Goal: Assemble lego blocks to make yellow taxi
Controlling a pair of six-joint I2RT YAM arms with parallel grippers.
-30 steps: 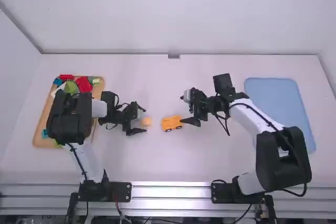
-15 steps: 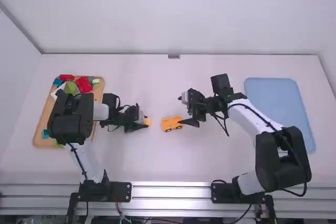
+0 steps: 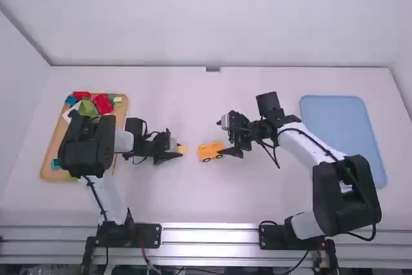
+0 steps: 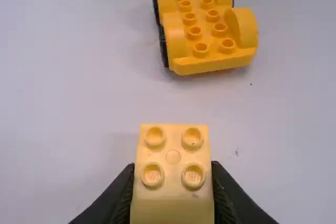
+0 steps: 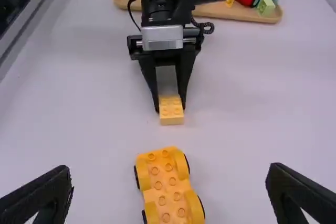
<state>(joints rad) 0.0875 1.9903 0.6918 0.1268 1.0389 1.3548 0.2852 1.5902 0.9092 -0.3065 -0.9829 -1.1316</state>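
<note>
Wooden tray: the wooden tray (image 3: 50, 161), with loose blocks (image 3: 103, 103) on it, lay behind your left jaws, partly under the left arm (image 3: 84, 143).
Left gripper: your left gripper (image 4: 173, 167) was closed to the block's width, its two fingers against opposite sides.
Pale yellow block: you had the pale yellow block (image 4: 173, 153) between the left jaws, studs up; whether it touched the table (image 3: 212, 198) you could not tell.
Wheeled base: the wheeled base (image 3: 210, 151) stood ahead of your left jaws, a gap beyond the block, and close in front of the right ones.
Right gripper: your right gripper (image 5: 169, 171) was wide open and empty, its fingers clear of the base on either side.
Blue tray: the blue tray (image 3: 341, 133) lay behind your right jaws.
Step in hand: you were, it seemed, securing a body block for the taxi.
Next move: it called for you to raise the block clear, line it up over the base's studs and press straight down, the right jaws perhaps steadying the base.
</note>
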